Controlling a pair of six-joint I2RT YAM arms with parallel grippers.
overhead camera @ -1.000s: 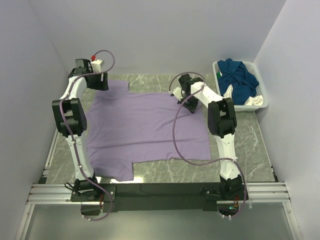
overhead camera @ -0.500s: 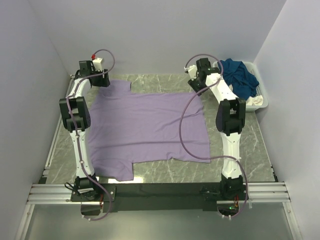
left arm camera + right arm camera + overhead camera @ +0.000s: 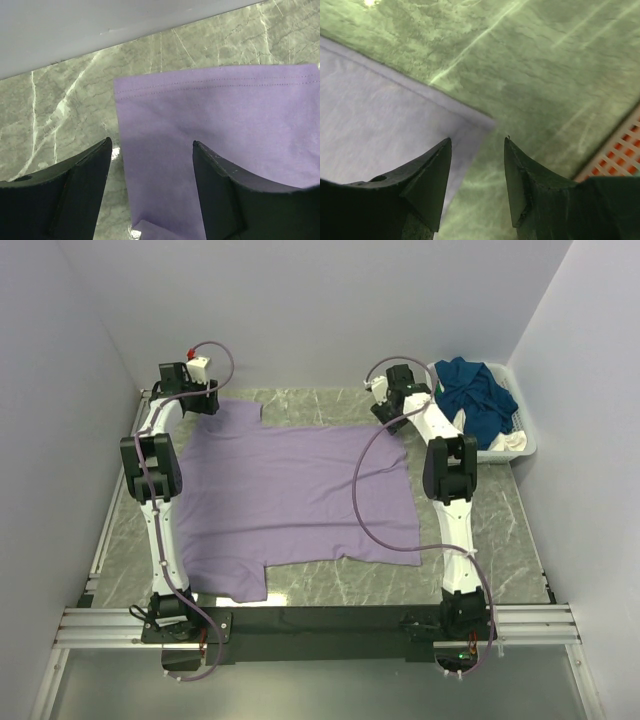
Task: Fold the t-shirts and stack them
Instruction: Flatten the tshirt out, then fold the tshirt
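A pale lilac t-shirt (image 3: 290,490) lies spread flat on the marble table (image 3: 330,585). My left gripper (image 3: 200,400) hovers open over its far left sleeve; in the left wrist view the sleeve (image 3: 225,110) lies under and between the fingers of that gripper (image 3: 152,145), not pinched. My right gripper (image 3: 387,408) stands open above the shirt's far right corner (image 3: 480,122), which lies flat under this gripper (image 3: 477,141). A dark teal t-shirt (image 3: 478,390) and a white one (image 3: 511,443) are heaped in the basket.
The white slatted basket (image 3: 527,430) stands at the far right of the table, close to my right gripper; its slats (image 3: 620,145) show at the right wrist view's edge. The back wall runs just behind both grippers. Bare marble shows along the near edge.
My right gripper has opened, let go of the lilac shirt's far right edge and moved back toward the far right corner. The left arm has shifted a short way and come down a little.
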